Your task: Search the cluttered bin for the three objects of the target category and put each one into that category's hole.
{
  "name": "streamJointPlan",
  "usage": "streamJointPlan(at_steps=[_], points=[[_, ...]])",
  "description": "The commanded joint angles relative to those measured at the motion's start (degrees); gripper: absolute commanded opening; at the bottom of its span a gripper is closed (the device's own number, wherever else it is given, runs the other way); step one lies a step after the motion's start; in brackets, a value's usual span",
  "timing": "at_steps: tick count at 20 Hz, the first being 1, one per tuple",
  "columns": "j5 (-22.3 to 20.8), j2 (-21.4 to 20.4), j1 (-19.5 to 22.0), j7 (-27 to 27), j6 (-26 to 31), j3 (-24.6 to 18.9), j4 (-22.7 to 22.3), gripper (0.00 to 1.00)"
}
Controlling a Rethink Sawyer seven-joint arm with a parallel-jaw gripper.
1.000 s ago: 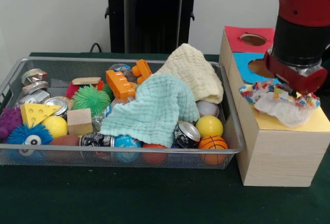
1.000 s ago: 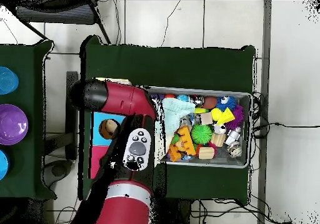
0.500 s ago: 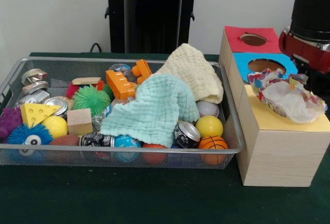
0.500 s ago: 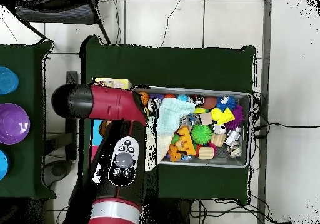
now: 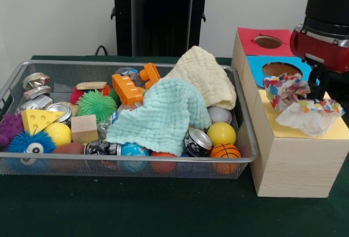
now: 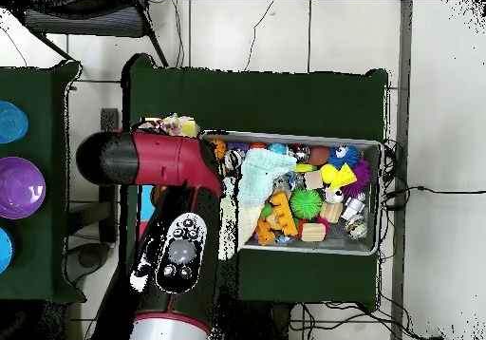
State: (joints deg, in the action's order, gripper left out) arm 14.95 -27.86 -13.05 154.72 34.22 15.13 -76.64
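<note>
this looks like a robotics lab. a red and black robot arm (image 6: 176, 213) works at a table draped in dark green cloth (image 5: 136, 210), with a wire mesh bin (image 5: 32, 163) of assorted toys beside a plywood sorting box (image 5: 294, 166). cables (image 6: 418, 189) trail over the pale tiled floor (image 6: 441, 99).

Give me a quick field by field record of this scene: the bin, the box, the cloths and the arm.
bin: wire basket full of toys, balls, cans
cloths in bin: mint cloth beside cream cloth
box: wooden box, red, blue and yellow tops
on box: patterned cloth bunched on the yellow section
arm: red arm above the box; jaws hidden
</note>
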Motion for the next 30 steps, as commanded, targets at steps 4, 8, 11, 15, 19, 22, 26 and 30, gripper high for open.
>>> streamJointPlan(at_steps=[4,8,11,15,19,22,26,30], points=[[-1.92,-3.84,1.86,3.35,2.87,-0.54,-7.28,0.00],[-1.87,-7.20,1.80,2.78,6.84,-0.31,-8.47,0.00],[-1.75,-8.55,2.07,2.43,9.05,-0.59,-8.57,0.00],[-1.95,-9.38,2.20,2.40,10.54,-0.83,-8.45,0.00],[-2.99,-9.41,1.32,3.47,10.97,0.26,-8.41,0.00],[-3.30,-8.30,3.04,1.46,8.49,-1.33,-9.48,0.00],[-3.53,-7.93,4.33,-0.10,4.03,-2.95,-11.67,0.00],[-4.74,-7.39,4.62,-0.35,3.04,-2.40,-11.87,0.00]])
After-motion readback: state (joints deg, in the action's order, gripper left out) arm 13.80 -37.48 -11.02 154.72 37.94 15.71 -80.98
